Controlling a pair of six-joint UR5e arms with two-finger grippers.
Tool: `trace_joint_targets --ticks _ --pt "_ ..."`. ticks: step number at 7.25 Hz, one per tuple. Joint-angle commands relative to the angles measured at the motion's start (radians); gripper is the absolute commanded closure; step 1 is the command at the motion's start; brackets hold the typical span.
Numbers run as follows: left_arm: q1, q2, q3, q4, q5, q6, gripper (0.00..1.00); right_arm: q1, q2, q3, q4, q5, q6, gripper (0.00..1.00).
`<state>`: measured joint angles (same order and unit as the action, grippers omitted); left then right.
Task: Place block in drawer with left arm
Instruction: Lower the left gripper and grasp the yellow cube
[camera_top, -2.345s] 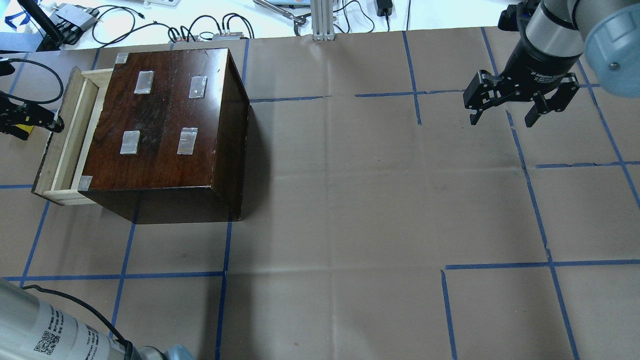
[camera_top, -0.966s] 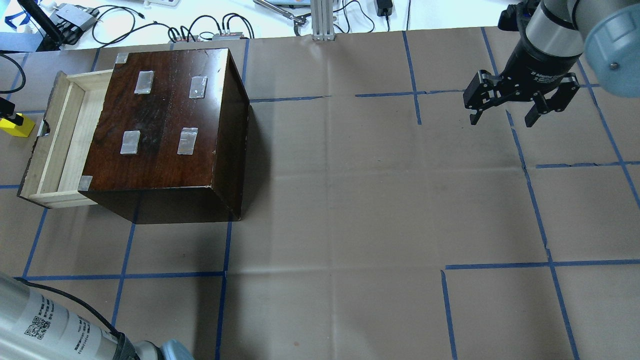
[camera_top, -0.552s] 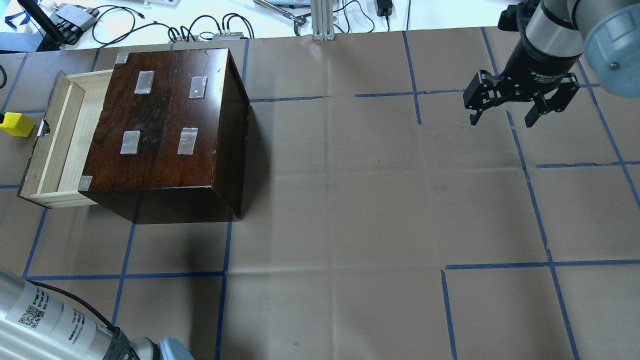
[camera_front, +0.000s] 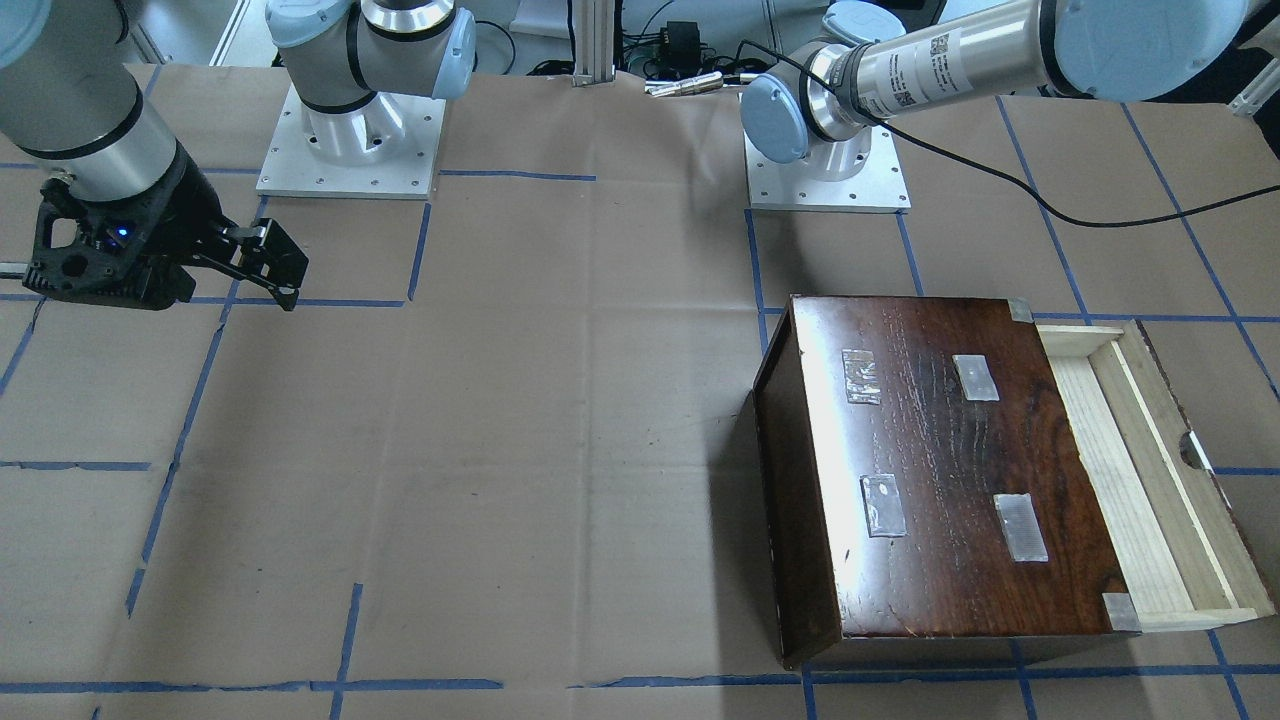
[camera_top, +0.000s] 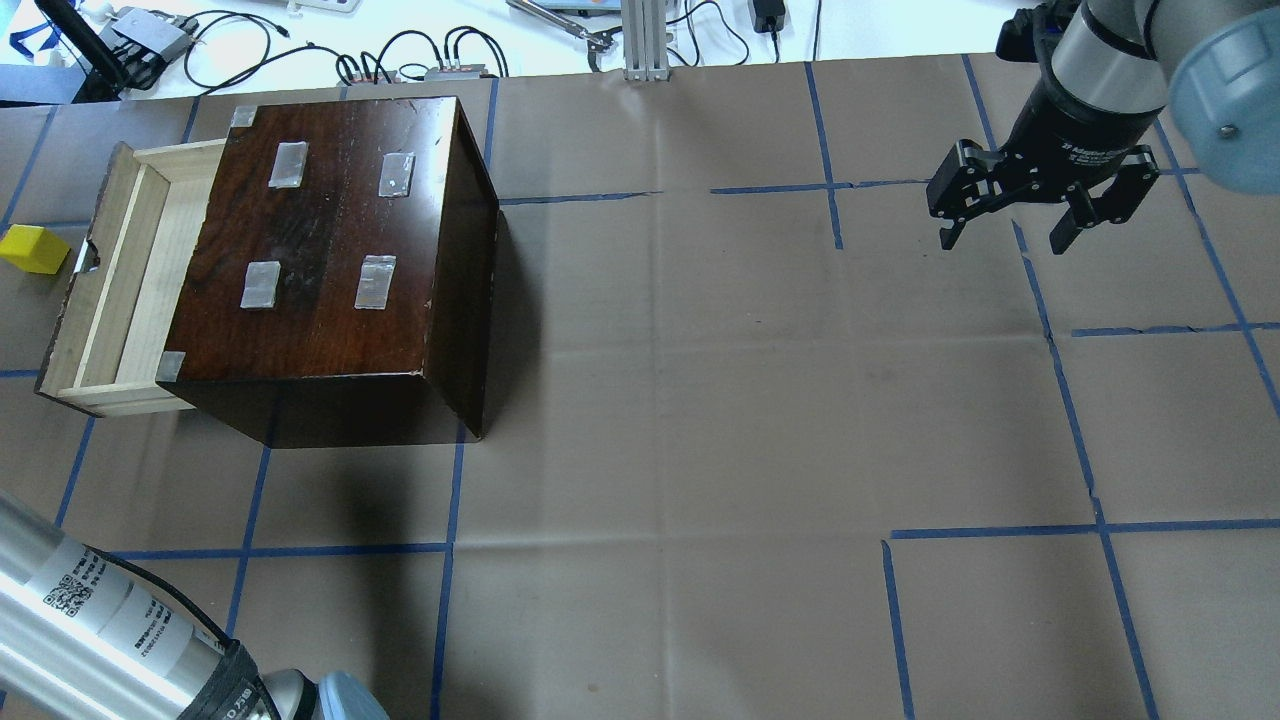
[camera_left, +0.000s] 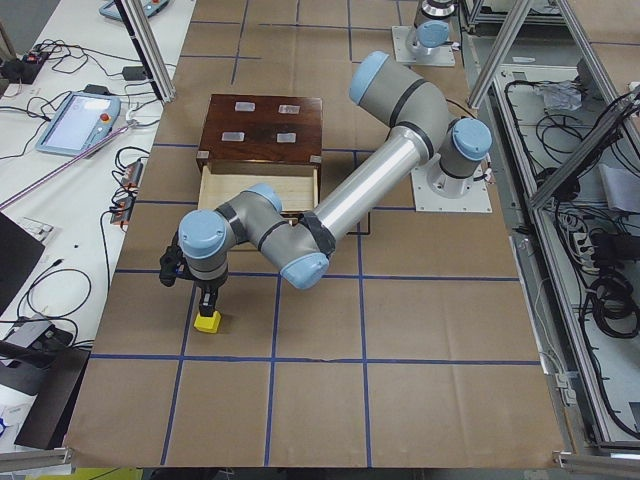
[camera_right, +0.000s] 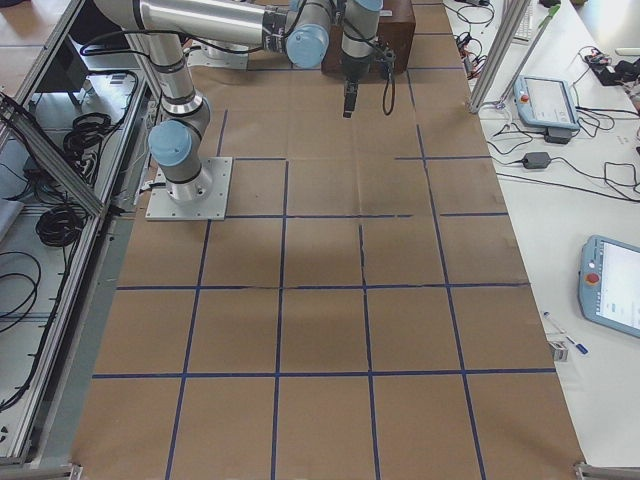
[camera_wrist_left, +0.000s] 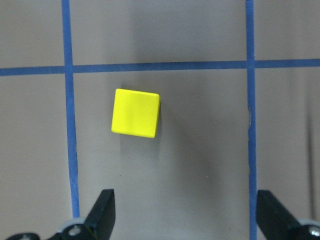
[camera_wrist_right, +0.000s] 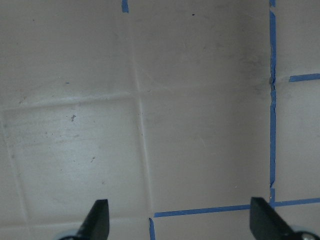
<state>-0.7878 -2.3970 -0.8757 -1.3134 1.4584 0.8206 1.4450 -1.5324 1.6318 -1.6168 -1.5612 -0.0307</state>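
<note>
The yellow block (camera_top: 32, 249) sits on the brown paper just left of the drawer's dark front panel. The drawer (camera_top: 110, 280) of pale wood is pulled out of the dark cabinet (camera_top: 330, 250) and holds nothing. My left gripper (camera_wrist_left: 184, 195) is open and hovers above the block (camera_wrist_left: 135, 112), which lies ahead of its fingers (camera_wrist_left: 102, 212), untouched. In the exterior left view the gripper (camera_left: 206, 303) hangs just over the block (camera_left: 207, 322). It is outside the overhead view. My right gripper (camera_top: 1001, 245) is open and empty at the far right.
The left arm's silver tube (camera_top: 100, 630) crosses the near left corner. Cables and boxes (camera_top: 420, 60) lie beyond the table's far edge. Blue tape lines (camera_top: 640, 195) grid the brown paper. The cabinet's top carries several tape patches (camera_top: 375, 282).
My left gripper left the drawer front after pulling the drawer further out, then drew off the overhead view's left edge, uncovering the block. The right arm has not moved.
</note>
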Motion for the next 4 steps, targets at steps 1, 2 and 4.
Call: trace_joint_targets --ticks 1,2,4 --pt "-0.001 -0.101 0.117 -0.021 0.000 0.026 0.01 0.000 0.000 0.000 0.002 0.000 0.000 0.00" --pt "-0.002 -0.144 0.159 -0.024 -0.001 0.053 0.01 0.000 0.000 0.000 0.002 0.000 0.000 0.00" --pt "-0.007 -0.203 0.201 -0.035 0.002 0.055 0.01 0.000 0.000 0.000 0.000 0.000 0.000 0.00"
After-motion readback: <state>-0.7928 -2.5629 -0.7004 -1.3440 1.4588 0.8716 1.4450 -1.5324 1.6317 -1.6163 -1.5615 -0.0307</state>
